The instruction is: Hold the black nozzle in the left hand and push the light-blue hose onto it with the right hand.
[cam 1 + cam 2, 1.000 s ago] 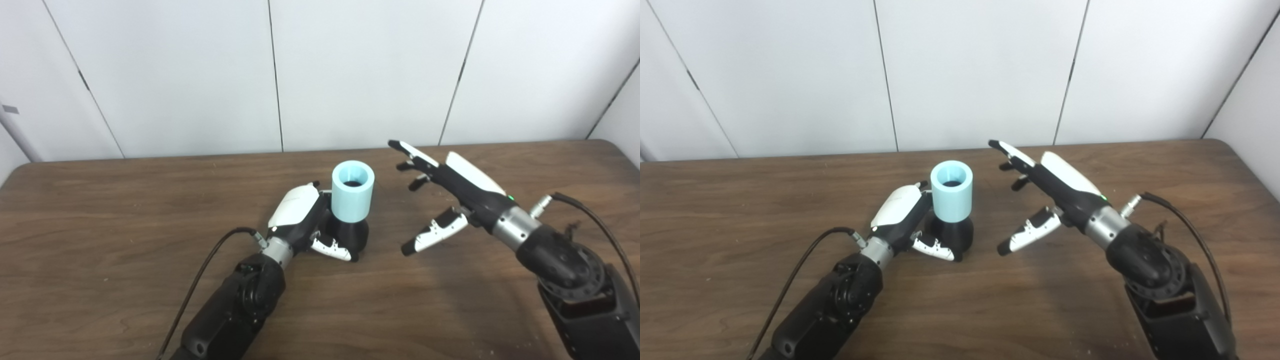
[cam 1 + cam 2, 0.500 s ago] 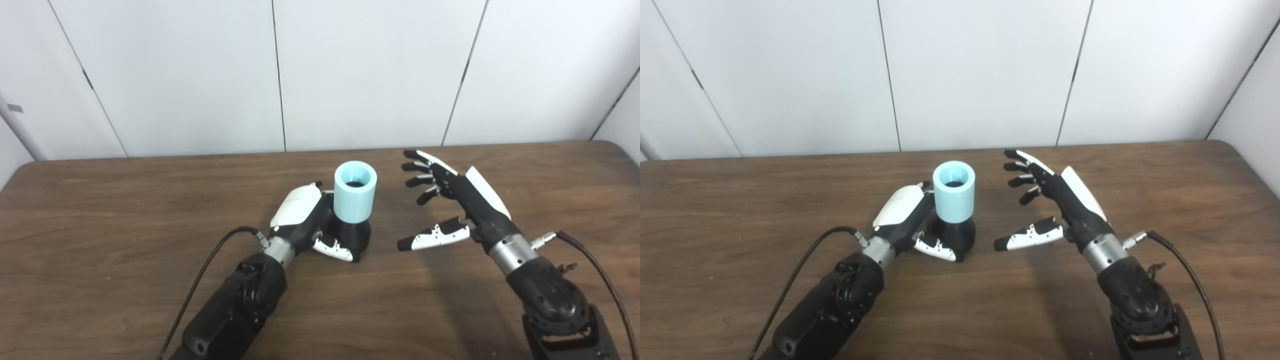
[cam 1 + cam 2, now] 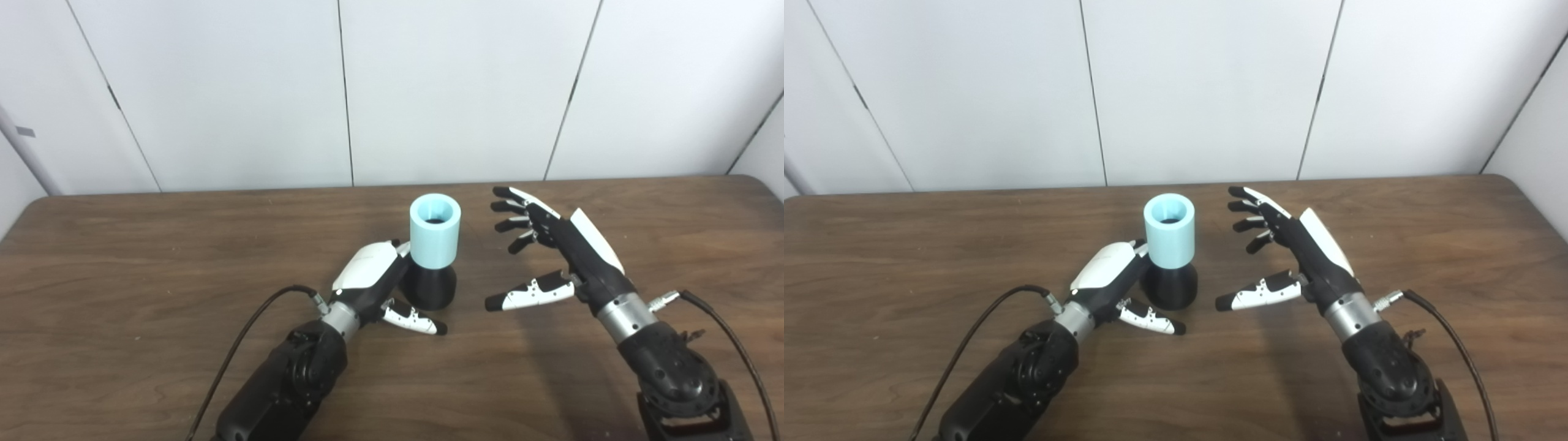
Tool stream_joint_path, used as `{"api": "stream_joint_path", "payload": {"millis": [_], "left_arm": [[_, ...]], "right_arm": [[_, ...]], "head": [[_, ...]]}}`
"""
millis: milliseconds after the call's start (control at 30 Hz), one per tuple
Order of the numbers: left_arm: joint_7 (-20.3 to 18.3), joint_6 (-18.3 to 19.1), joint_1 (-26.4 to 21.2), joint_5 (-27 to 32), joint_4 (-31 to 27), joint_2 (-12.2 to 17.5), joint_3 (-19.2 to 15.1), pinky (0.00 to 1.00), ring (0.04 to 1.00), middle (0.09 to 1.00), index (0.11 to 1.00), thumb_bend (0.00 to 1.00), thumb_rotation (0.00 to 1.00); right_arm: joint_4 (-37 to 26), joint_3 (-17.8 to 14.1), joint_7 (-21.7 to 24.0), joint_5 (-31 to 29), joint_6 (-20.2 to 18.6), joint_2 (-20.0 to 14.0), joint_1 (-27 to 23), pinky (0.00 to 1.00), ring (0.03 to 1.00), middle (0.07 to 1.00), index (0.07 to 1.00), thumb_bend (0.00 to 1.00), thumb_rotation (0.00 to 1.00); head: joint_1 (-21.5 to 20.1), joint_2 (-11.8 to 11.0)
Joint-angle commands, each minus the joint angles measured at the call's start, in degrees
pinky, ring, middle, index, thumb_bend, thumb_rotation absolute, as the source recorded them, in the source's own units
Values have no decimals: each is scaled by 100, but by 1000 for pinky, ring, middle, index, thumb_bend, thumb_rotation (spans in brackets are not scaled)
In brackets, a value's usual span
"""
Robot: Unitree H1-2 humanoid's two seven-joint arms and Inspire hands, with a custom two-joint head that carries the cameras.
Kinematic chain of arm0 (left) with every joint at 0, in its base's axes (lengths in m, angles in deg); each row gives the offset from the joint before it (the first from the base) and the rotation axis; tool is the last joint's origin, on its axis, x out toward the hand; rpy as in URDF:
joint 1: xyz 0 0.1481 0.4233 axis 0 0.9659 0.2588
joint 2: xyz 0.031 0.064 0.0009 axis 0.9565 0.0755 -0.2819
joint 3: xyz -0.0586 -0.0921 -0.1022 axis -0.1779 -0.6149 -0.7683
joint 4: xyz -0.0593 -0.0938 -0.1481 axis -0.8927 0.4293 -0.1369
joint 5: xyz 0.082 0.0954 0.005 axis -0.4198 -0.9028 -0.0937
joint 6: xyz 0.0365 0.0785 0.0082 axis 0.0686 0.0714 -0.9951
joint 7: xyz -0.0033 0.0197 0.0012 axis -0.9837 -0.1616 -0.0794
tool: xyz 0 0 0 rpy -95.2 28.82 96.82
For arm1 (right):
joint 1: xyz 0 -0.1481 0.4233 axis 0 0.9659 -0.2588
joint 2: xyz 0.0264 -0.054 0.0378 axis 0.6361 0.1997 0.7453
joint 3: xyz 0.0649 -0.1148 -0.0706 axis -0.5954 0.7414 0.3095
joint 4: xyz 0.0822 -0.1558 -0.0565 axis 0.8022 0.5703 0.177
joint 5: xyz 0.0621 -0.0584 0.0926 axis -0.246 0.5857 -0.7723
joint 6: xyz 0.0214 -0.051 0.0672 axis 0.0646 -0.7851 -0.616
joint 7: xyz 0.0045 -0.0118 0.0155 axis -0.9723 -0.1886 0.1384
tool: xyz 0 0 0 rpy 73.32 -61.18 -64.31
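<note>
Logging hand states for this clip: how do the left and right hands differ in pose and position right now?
The left hand sits low, right beside the black nozzle, its thumb stretched along the table in front of the base; the right hand is raised, clear of the light-blue hose. The left's fingers are mostly hidden behind the nozzle; the right's are spread in plain view. Both look open, gripping nothing.

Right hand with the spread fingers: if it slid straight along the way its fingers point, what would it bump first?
Probably nothing: the right hand points past the light-blue hose, toward the white wall; depth is unclear.
</note>
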Motion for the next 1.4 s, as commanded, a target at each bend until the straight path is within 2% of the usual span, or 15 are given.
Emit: {"api": "stream_joint_path", "payload": {"millis": [0,133,300,467,633,767,833,1000,1167,1367], "left_arm": [[-358,333,146,-148,282,73,69,1000,940,930,955,1000,282],[-323,351,175,-156,260,111,8,1000,946,929,951,998,283],[-244,607,326,-301,22,205,-147,1000,922,874,890,846,217],[-69,782,483,-305,-300,303,-477,1000,915,863,880,806,208],[40,491,703,62,-670,281,-977,1000,982,938,954,877,218],[-65,431,795,377,-1093,256,-1355,1000,990,955,980,924,184],[-28,330,859,537,-1209,245,-1540,1000,990,956,984,943,197],[335,-456,1142,1214,-1318,92,-2046,916,939,893,958,947,275],[505,-804,1236,1269,-1165,72,-2159,891,899,865,900,886,254],[321,-699,1303,1595,-1308,103,-2296,752,863,837,865,845,194]], "right_arm": [[-91,-46,-83,-91,231,-111,-135,569,742,841,891,780,0],[-72,-42,-89,-114,249,-112,-126,569,743,841,892,779,1],[-25,-45,-93,-139,306,-122,-101,569,743,841,892,779,0],[55,-68,-91,-170,389,-152,-80,570,746,842,892,778,0],[88,-131,-83,-286,401,-229,-84,571,748,842,893,775,0],[111,-168,-100,-363,415,-263,-61,572,746,842,895,773,0],[106,-177,-112,-377,413,-262,-35,574,744,843,895,771,0],[-1,-238,-259,-451,252,-26,148,565,745,848,898,759,0],[-138,-284,-508,-485,163,291,276,566,751,852,896,751,0],[0,-381,-823,-461,321,557,393,559,749,845,881,750,0]], "head": [[2,4],[30,-7],[100,-31],[195,-48],[351,-79],[531,-117],[591,-131],[552,-190],[483,-211],[341,-187]]}}
